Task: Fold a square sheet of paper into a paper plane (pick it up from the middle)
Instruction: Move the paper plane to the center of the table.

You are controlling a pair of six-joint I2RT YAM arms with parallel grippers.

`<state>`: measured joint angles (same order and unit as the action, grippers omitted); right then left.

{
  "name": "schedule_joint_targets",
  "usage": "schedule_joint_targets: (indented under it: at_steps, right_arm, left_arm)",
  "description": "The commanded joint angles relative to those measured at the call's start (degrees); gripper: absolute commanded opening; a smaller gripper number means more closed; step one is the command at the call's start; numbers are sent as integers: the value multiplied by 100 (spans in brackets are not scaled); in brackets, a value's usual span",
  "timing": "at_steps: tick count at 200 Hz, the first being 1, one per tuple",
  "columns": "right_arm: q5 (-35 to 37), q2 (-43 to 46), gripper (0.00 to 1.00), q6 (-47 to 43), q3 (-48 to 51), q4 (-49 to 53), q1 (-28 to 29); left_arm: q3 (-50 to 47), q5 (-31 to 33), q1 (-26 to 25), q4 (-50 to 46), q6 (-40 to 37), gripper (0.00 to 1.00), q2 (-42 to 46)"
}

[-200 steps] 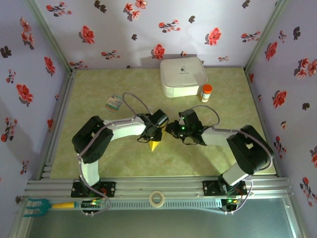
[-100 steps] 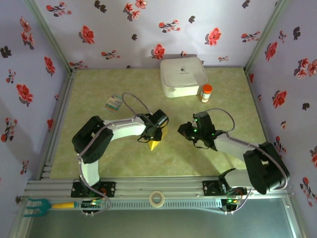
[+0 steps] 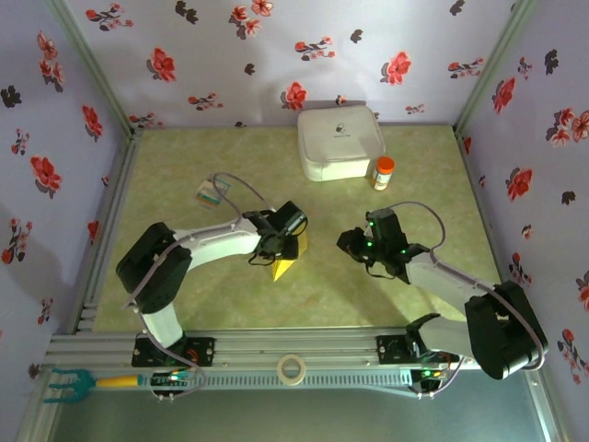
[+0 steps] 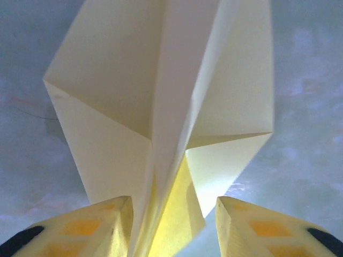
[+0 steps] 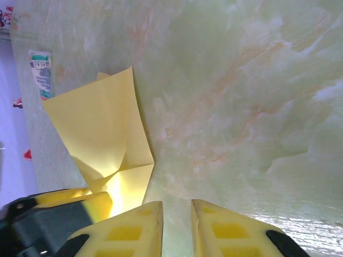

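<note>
Plane (image 4: 161, 96) sits mid-table, a little left of centre. I judge it light, thin and springy at the creases, easily crushed. I'd pinch the centre ridge, gently. Left claw (image 4: 172, 203) straddles that ridge, jaws apart, not pinching. Left arm reaches in from the left, wrist low. Right claw (image 5: 177, 209) is empty, jaws a narrow slit apart, off to the plane's right.

White tubular links join bulky black joint housings on the left arm (image 3: 216, 244) and right arm (image 3: 442, 278), each with a thin grey looping cable (image 3: 244, 184). The blunt yellow plastic fingers (image 4: 91, 227) show square recessed pockets and black bases.
</note>
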<state>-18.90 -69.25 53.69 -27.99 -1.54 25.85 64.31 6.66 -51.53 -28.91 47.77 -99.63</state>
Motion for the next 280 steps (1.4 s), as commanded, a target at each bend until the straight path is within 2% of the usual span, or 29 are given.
schedule_joint_targets:
  at_steps: [1, 34, 53, 85, 103, 132, 150, 219, 280]
  right_arm:
    - [136, 121, 22, -179, 46, 227, -44]
    - [267, 260, 23, -319, -57, 528, -67]
    - [299, 350, 24, -317, -58, 569, -67]
    - [247, 312, 24, -263, -23, 502, -71]
    - [198, 271, 24, -213, -3, 401, -70]
    - [167, 259, 24, -177, 35, 341, -71]
    - [176, 256, 24, -157, 48, 338, -71]
    - [159, 109, 25, -148, 85, 243, -71]
    - [79, -53, 25, -145, 76, 139, -70]
  left_arm:
    - [-94, 90, 11, -31, 175, 47, 375]
    - [-170, 300, 26, -60, 86, 50, 765]
    - [-329, 285, 254, -3, -79, 50, 964]
    - [-676, -323, 880, 454, -460, 49, 1092]
    - [-701, -781, 1284, 612, -610, 49, 883]
    - [-513, -1366, 1661, 761, -894, 49, 364]
    - [-334, -1286, 1748, 693, -950, 46, 42]
    - [-92, -1884, 1899, 919, -1044, 41, -514]
    - [-173, -2221, 1932, 1084, -983, 27, -652]
